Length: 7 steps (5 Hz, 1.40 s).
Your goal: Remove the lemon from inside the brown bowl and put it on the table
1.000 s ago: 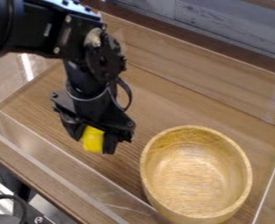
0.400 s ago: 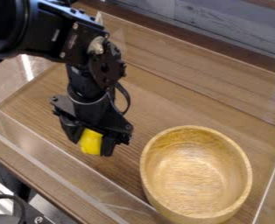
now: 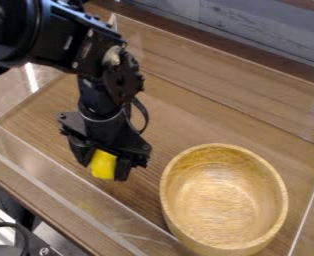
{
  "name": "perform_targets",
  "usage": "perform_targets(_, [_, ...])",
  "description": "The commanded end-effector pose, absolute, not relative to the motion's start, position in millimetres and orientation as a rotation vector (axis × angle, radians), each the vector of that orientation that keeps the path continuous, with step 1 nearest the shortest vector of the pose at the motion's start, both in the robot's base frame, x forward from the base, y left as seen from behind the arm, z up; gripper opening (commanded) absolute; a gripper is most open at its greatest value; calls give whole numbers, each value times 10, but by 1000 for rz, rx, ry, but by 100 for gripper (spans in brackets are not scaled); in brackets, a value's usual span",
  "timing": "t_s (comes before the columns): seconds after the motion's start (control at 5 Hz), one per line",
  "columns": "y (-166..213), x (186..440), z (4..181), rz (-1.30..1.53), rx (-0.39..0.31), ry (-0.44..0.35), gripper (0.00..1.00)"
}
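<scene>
Lemon (image 3: 104,165) was in the claw (image 3: 104,168), lower left of centre in the frame, out of the bowl (image 3: 224,200), which sat lower right w/ nothing seen inside. Claw was clamped on the lemon, black fingers on either side of it, pointing down at the table (image 3: 187,105). Couldn't tell for sure if the lemon's underside touched the wood or hung just above it.

Step in hand, as judged: set it down & let go. Best done by easing straight down till the fruit bore on the wood, no pressing, then parting the fingers slowly & evenly so neither side flicked it. A smooth, roundish thing would prob. roll if dropped even a little, so a short pause before release made sense, then a lift straight up w/o brushing it. Spot looked OK: flat wood, bowl rim well apart to the right, tho the table's near edge at lower left called for care re: a roll that way.

Lemon's long axis: hard to call, as fingers hid both flanks. Visible yellow patch ran roughly up-down in the frame, leaning slightly, but that could've been just the gap btwn fingers. Which end pointed where, couldn't tell.
</scene>
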<state>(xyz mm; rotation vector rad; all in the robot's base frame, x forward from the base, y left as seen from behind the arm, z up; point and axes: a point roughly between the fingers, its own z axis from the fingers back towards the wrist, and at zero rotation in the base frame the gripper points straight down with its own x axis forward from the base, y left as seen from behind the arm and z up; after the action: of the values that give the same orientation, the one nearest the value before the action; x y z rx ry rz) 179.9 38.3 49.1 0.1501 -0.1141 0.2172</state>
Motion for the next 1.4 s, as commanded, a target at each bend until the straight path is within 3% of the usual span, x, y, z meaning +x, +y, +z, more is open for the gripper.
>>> perform_targets(0.0, [420,1880,541,229,154,-143,100])
perform_targets(1.0, [445,1968,466,264,135,-132,100])
perform_targets(1.2, [441,1992,532,271,116,-132,100])
